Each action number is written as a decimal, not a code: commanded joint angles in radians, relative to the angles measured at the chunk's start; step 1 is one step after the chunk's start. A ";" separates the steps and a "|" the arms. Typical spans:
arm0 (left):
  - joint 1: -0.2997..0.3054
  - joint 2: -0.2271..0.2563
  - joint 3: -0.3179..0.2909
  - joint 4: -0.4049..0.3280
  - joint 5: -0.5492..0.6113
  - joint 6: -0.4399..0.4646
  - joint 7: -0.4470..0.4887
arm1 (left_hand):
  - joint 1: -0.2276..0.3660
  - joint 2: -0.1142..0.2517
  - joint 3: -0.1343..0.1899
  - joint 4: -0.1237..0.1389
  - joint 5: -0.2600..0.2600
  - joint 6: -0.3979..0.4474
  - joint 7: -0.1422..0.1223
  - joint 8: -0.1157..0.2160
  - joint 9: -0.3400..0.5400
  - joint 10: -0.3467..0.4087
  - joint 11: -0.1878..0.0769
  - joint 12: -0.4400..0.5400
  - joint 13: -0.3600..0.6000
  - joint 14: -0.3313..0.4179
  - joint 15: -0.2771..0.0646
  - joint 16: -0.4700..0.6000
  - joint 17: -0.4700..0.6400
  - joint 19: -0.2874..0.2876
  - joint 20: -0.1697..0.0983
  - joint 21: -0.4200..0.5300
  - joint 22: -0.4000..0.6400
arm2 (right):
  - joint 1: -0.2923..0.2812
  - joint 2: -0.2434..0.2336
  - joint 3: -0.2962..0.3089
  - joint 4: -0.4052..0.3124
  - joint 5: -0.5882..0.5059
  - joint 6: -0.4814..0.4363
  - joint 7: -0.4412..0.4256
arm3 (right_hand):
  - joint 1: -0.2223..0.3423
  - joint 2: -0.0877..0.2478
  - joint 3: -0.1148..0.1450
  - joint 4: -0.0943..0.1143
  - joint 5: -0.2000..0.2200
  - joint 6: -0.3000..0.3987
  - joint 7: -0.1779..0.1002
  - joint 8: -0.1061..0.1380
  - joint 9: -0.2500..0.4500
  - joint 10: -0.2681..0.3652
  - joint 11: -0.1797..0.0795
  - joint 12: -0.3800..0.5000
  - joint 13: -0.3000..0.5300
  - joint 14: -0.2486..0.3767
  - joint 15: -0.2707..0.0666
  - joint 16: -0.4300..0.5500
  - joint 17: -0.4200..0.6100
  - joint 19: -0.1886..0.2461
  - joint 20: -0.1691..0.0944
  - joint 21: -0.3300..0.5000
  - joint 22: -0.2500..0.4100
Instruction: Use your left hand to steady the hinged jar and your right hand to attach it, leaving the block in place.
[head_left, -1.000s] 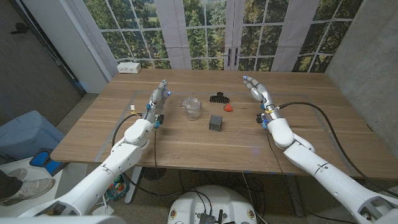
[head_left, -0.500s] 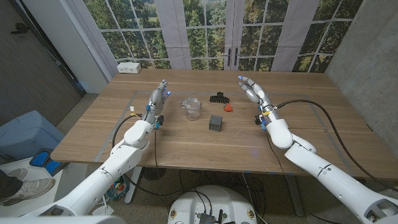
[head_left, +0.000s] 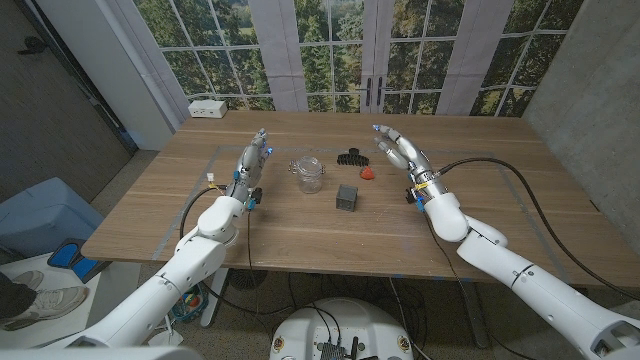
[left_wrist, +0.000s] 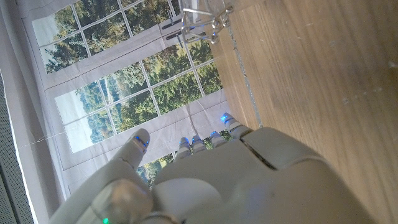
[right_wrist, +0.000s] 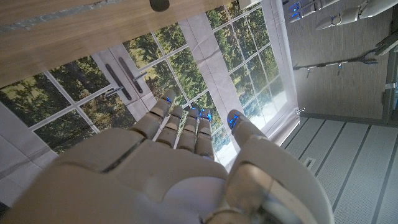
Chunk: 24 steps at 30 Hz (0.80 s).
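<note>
A clear glass hinged jar (head_left: 309, 173) stands on the wooden table (head_left: 330, 235), and its wire clasp (left_wrist: 202, 18) shows in the left wrist view. A dark grey block (head_left: 347, 197) sits just in front of it, toward my right. My left hand (head_left: 254, 160) is held open a short way to the jar's left, fingers pointing away from me, touching nothing; its back (left_wrist: 205, 180) fills the lower part of the left wrist view. My right hand (head_left: 400, 150) hovers open right of the jar, fingers spread and empty, with its back (right_wrist: 180, 168) seen from the right wrist.
A small red object (head_left: 367, 172) lies between the jar and my right hand. Behind it lies a black clip (head_left: 351, 156), whose dark edge (right_wrist: 159, 4) shows in the right wrist view. A white box (head_left: 208, 108) sits at the far left corner.
My right hand has moved left, toward the red object and the black clip. The left hand, jar and block have not moved.
</note>
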 joint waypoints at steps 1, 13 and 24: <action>0.030 0.011 -0.007 -0.027 0.029 -0.007 0.029 | 0.014 0.061 0.003 -0.007 -0.004 0.014 -0.003 0.007 0.003 0.007 -0.006 0.010 0.003 -0.026 -0.130 0.007 0.003 0.010 -0.092 0.003 0.003 | 0.015 -0.016 -0.033 -0.029 -0.064 -0.027 0.032 | 0.019 -0.005 0.007 -0.015 0.005 0.002 -0.008 -0.002 0.005 0.005 -0.005 -0.001 0.005 0.007 -0.085 0.001 -0.002 0.012 -0.066 -0.002 0.006; 0.049 0.018 -0.009 -0.047 0.046 -0.005 0.043 | 0.018 0.061 0.004 -0.017 -0.006 0.030 -0.006 0.008 0.003 0.022 -0.009 0.013 0.003 -0.010 -0.131 0.010 0.002 0.028 -0.092 0.007 0.003 | 0.026 -0.028 -0.058 -0.042 -0.107 -0.035 0.053 | 0.039 -0.004 0.016 -0.030 0.010 0.000 -0.017 -0.003 0.005 0.002 -0.017 -0.003 0.005 0.005 -0.089 0.000 -0.006 0.012 -0.067 -0.005 0.006; 0.063 0.027 -0.014 -0.061 0.055 -0.001 0.050 | 0.022 0.064 0.005 -0.023 -0.006 0.035 -0.004 0.007 0.003 0.026 -0.009 0.012 0.003 -0.005 -0.131 0.009 0.002 0.035 -0.088 0.008 0.003 | 0.045 -0.027 -0.085 -0.037 -0.136 -0.032 0.074 | 0.050 -0.003 0.020 -0.037 0.012 0.000 -0.022 -0.003 0.006 0.001 -0.023 -0.004 0.006 0.006 -0.095 0.001 -0.007 0.011 -0.067 -0.006 0.006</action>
